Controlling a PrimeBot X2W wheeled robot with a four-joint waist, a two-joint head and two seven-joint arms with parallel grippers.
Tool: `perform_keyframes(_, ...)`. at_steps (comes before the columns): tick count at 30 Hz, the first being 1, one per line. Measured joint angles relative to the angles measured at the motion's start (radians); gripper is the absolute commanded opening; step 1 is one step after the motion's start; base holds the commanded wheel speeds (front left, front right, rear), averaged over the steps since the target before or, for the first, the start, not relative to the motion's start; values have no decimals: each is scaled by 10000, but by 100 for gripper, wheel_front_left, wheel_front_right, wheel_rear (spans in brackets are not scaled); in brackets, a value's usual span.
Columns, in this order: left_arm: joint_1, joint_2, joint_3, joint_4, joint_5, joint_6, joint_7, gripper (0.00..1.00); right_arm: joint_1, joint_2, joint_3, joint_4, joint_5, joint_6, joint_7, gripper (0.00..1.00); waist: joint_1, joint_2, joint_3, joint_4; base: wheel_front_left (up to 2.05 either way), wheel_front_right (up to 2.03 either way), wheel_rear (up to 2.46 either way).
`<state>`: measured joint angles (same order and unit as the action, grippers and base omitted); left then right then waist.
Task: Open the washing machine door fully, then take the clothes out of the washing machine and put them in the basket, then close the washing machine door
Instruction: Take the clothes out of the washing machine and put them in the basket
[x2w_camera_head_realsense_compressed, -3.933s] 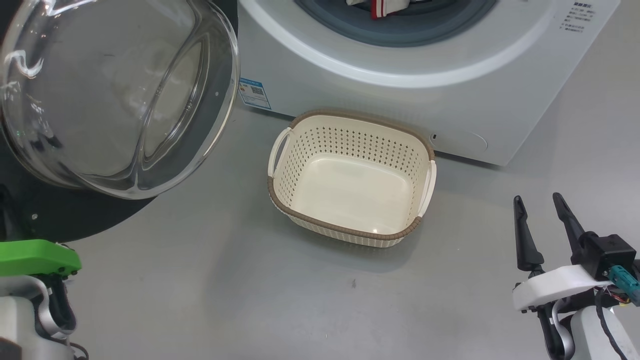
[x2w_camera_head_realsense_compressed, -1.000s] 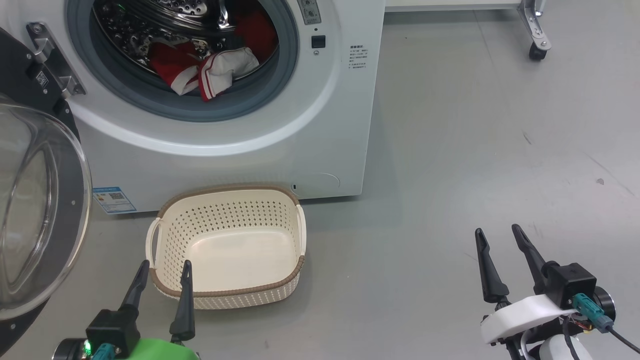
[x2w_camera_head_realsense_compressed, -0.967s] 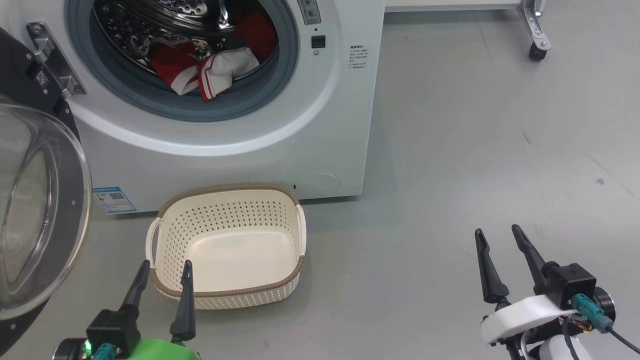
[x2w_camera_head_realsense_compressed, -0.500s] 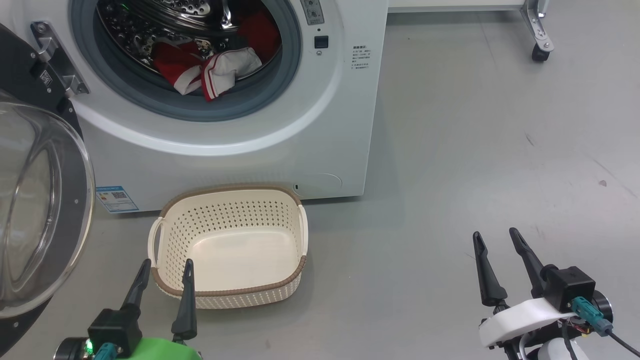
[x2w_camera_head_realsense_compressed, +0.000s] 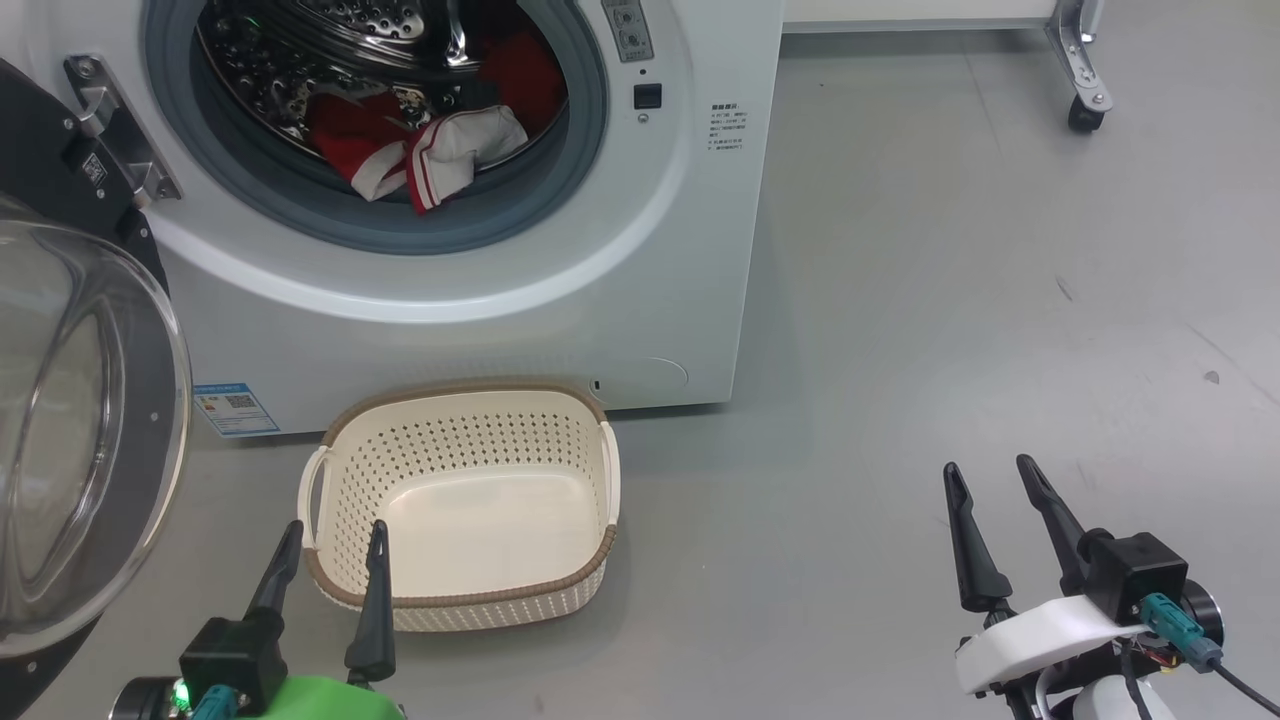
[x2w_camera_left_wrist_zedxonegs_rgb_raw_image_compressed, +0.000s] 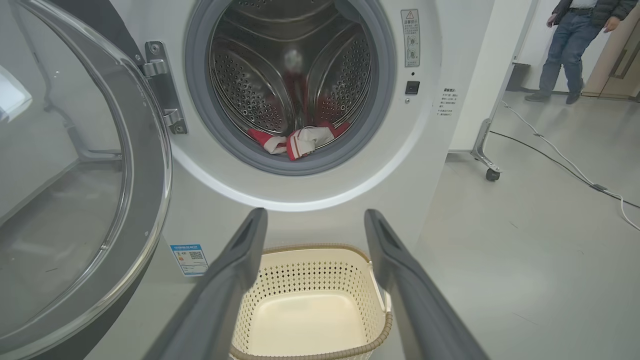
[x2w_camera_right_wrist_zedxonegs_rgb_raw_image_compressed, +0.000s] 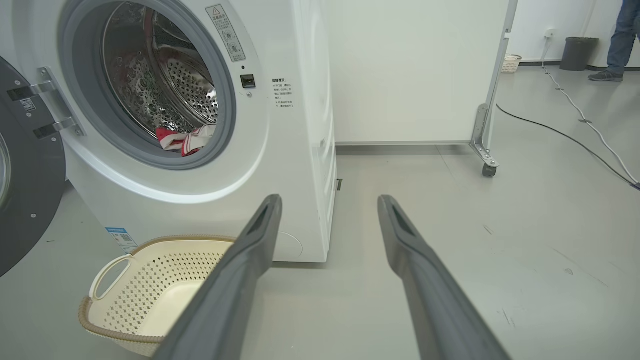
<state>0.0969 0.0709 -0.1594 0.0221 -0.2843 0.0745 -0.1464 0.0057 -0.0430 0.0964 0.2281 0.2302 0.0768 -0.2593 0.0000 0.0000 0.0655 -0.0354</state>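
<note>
Our left claw (x2w_camera_head_realsense_compressed: 335, 530) has its two long dark fingers spread apart and holds nothing; it hangs at the near edge of the basket (x2w_camera_head_realsense_compressed: 460, 392), and in the head view its tips overlap the brown rim. Our right claw (x2w_camera_head_realsense_compressed: 988, 470) is also spread and without load, well apart to the right over the bare grey floor (x2w_camera_head_realsense_compressed: 950, 300). We see the basket as a rounded rectangle of cream plastic with many small holes in its walls, a woven-look rim and two loop handles; it stands on the floor just in front of the washing machine (x2w_camera_head_realsense_compressed: 480, 330), below the opening. The machine is a smooth white box with a grey rubber ring (x2w_camera_head_realsense_compressed: 420, 235) around a shiny steel drum (x2w_camera_head_realsense_compressed: 300, 60) full of holes. The clothes (x2w_camera_head_realsense_compressed: 430, 160), soft red and white fabric with striped trim, lie crumpled at the front bottom of the drum. The door (x2w_camera_head_realsense_compressed: 90, 420) is swung out to our left on a metal hinge (x2w_camera_head_realsense_compressed: 115, 130); its clear glass bowl bulges out from a black rim, just beside the left claw. Behind the machine stands a white panel (x2w_camera_right_wrist_zedxonegs_rgb_raw_image_compressed: 415, 70) on wheels, a cable (x2w_camera_left_wrist_zedxonegs_rgb_raw_image_compressed: 550, 155) runs over the floor, and a person (x2w_camera_left_wrist_zedxonegs_rgb_raw_image_compressed: 575, 45) walks far behind. A blue sticker (x2w_camera_head_realsense_compressed: 237, 408) and a warning label (x2w_camera_left_wrist_zedxonegs_rgb_raw_image_compressed: 410, 37) with a triangle are on the machine's front; their writing is too small for us to read.
</note>
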Motion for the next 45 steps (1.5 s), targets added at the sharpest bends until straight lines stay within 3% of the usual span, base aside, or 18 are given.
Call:
perform_keyframes(23,52,-23,-125,-40,40,6,56,100,39,4,119,46,71,0,0,100,0,0,-222,72,83,-83,0)
perform_keyframes(45,106,-23,-119,-123,42,58,148,100,39,4,244,48,157,-79,0,100,0,0,-167,38,14,-14,0)
